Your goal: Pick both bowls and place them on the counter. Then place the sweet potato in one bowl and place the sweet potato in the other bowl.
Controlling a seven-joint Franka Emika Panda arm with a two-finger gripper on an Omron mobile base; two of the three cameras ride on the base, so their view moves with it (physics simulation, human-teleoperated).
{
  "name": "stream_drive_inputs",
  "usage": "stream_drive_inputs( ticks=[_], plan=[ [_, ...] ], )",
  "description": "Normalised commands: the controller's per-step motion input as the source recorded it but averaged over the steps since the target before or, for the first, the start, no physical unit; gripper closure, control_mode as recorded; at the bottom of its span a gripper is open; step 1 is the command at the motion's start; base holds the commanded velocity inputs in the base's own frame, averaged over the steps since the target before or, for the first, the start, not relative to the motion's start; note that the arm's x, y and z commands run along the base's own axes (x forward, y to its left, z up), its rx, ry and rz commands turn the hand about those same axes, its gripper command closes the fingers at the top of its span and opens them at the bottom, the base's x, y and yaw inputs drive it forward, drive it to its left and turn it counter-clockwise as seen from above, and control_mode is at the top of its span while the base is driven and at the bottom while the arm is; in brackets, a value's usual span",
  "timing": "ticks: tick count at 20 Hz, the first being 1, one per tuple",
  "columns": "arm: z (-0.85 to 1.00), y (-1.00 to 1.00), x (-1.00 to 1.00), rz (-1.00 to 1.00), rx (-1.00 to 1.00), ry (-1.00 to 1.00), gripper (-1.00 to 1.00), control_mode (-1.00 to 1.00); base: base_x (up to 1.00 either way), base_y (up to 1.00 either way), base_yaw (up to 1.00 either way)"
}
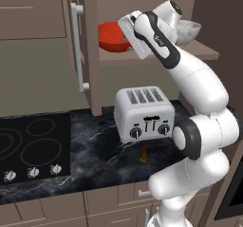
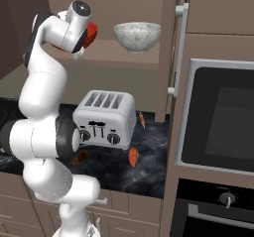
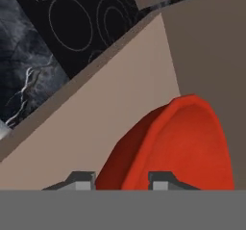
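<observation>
The glossy red bowl (image 1: pixel 110 36) (image 2: pixel 91 34) is on the open cabinet shelf at the left, and the grey-white marbled bowl (image 1: pixel 190 29) (image 2: pixel 137 36) stands to its right. My gripper (image 3: pixel 122 178) is shut on the red bowl (image 3: pixel 182 142), one fingertip on each side of its rim. I cannot tell whether the bowl is off the shelf. An orange sweet potato (image 1: pixel 144 155) (image 2: pixel 133 156) lies on the black marble counter (image 1: pixel 95 145) (image 2: pixel 149 176) in front of the toaster. Another sweet potato (image 2: pixel 142 119) lies beside the toaster.
A silver toaster (image 1: pixel 144 112) (image 2: pixel 105 117) stands on the counter below the shelf. The black cooktop (image 1: pixel 28 145) is at the left. A built-in oven (image 2: pixel 218 122) fills the right. The cabinet door (image 1: pixel 83 45) stands open left of the shelf.
</observation>
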Motion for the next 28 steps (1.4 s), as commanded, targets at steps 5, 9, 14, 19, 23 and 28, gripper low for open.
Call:
stream_drive_inputs(
  ticks=[5,9,14,19,23,28],
  plan=[
    [0.02,0.08,-0.41,0.0,0.0,-0.12,1.0,-1.0,0.0,0.0,0.0],
    [0.17,0.04,-0.38,0.0,0.03,-0.02,1.0,-1.0,0.0,0.0,0.0],
    [0.24,0.0,-0.42,0.0,0.07,0.05,1.0,-1.0,0.0,0.0,0.0],
    [0.15,0.0,-0.56,0.0,0.05,0.04,1.0,-1.0,0.0,0.0,0.0],
    [0.04,0.0,-0.58,0.0,0.03,0.11,1.0,-1.0,0.0,0.0,0.0],
    [-0.06,0.0,-0.61,0.0,0.04,0.06,1.0,-1.0,0.0,0.0,0.0]
  ],
)
